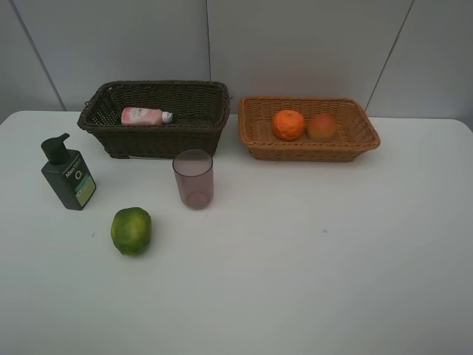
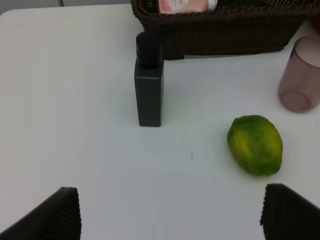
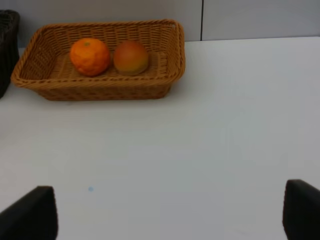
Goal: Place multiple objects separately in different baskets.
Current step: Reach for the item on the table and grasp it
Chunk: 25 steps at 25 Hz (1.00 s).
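Note:
The dark brown basket [image 1: 159,137] at the back left holds a pink tube [image 1: 144,116]. Beside it, the light tan basket [image 1: 255,140] holds an orange [image 1: 288,124] and a peach-like fruit [image 1: 322,127]. On the table stand a dark green pump bottle [image 1: 68,175] and a mauve cup [image 1: 194,178]; a green citrus [image 1: 131,231] lies in front. No arm shows in the exterior view. My left gripper [image 2: 170,215] is open, short of the bottle [image 2: 148,85] and citrus [image 2: 255,145]. My right gripper [image 3: 170,215] is open over bare table, well short of the tan basket [image 3: 100,90].
The white table [image 1: 332,259] runs to a grey wall behind the baskets. The cup [image 2: 300,75] stands close in front of the dark basket [image 2: 225,35]. The right and front parts of the table are bare.

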Motion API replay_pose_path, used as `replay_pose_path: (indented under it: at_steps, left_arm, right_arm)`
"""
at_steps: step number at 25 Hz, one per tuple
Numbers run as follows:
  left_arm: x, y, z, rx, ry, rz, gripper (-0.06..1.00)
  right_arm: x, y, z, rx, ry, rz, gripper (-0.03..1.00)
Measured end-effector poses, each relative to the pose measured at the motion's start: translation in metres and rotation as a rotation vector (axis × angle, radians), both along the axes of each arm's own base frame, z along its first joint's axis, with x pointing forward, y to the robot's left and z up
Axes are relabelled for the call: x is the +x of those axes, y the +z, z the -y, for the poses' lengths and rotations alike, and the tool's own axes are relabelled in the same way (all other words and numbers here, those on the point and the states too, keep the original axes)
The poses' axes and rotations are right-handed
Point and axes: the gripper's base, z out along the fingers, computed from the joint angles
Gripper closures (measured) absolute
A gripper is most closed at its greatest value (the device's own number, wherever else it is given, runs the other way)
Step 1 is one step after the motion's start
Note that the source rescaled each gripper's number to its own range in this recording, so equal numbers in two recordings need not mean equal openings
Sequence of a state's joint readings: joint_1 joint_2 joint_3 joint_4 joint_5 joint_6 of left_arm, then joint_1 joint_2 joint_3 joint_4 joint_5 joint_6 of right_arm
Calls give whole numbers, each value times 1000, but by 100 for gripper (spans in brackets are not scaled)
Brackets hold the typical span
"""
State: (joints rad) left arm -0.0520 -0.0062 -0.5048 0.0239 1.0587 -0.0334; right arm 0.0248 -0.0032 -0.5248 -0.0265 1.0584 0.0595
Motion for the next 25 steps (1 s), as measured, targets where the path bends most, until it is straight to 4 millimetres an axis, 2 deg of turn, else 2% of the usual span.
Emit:
replay_pose_path:
  at_steps: [25]
  left_arm:
    - [0, 0, 0, 0, 0, 0, 1]
  right_arm:
    - [0, 0, 0, 0, 0, 0, 1]
